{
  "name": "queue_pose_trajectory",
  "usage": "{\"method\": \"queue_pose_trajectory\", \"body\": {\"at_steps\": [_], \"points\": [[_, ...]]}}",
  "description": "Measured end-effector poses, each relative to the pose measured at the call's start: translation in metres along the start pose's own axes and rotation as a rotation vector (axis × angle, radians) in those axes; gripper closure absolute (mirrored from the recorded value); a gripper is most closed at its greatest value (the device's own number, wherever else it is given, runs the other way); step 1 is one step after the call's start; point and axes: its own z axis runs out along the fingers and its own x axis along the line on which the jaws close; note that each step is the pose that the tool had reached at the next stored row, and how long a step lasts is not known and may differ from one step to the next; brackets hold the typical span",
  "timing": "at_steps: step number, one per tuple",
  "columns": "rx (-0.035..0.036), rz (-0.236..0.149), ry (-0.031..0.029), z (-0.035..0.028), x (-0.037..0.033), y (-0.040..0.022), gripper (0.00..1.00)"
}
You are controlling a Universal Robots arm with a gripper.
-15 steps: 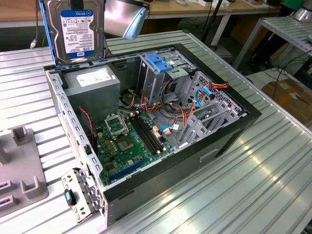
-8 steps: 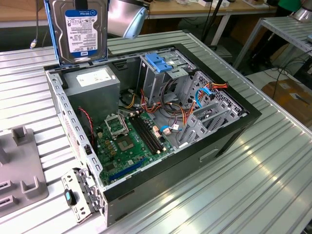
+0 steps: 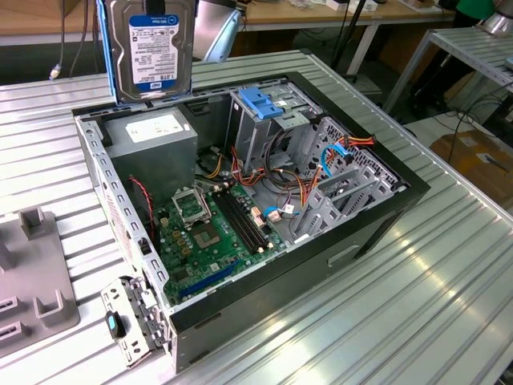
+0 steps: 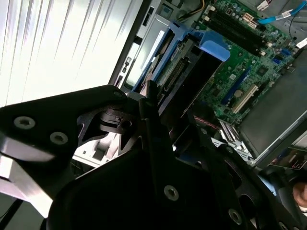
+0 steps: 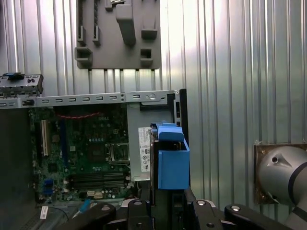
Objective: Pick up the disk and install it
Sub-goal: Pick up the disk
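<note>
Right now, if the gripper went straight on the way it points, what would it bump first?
Probably the grey power-supply box: the disk in the gripper hangs just above it; depth is unclear.

Clock centre: we take the open case (image 3: 398, 186) in the exterior view.
11 o'clock: the disk (image 3: 152, 48) hangs above the power supply (image 3: 152, 140).
12 to 1 o'clock: the drive cage (image 3: 260, 120) stands tall, blocking us.
3 o'clock: cables (image 3: 300, 188) crowd the bay.
7 o'clock: the motherboard (image 3: 212, 228) lies low; we see open room above.
</note>
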Motion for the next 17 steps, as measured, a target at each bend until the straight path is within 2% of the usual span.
{"method": "queue_pose_trajectory", "body": {"at_steps": [1, 2, 4, 6, 9, 12, 13, 17], "points": [[0.0, 0.0, 0.0, 0.0, -0.0002, -0.0027, 0.65], [0.0, 0.0, 0.0, 0.0002, -0.0007, -0.0103, 0.65], [0.0, 0.0, 0.0, 0.0003, -0.0011, -0.0174, 0.65], [0.0, 0.0, 0.0, 0.0006, -0.0017, -0.0296, 0.65], [0.0, 0.0, 0.0, 0.0008, -0.0023, -0.0411, 0.65], [0.0, 0.0, 0.0, 0.0012, -0.003, -0.056, 0.65], [0.0, 0.0, 0.0, 0.0014, -0.0034, -0.064, 0.65], [-0.0001, 0.0, 0.0001, 0.0017, -0.0042, -0.0827, 0.65]]}}
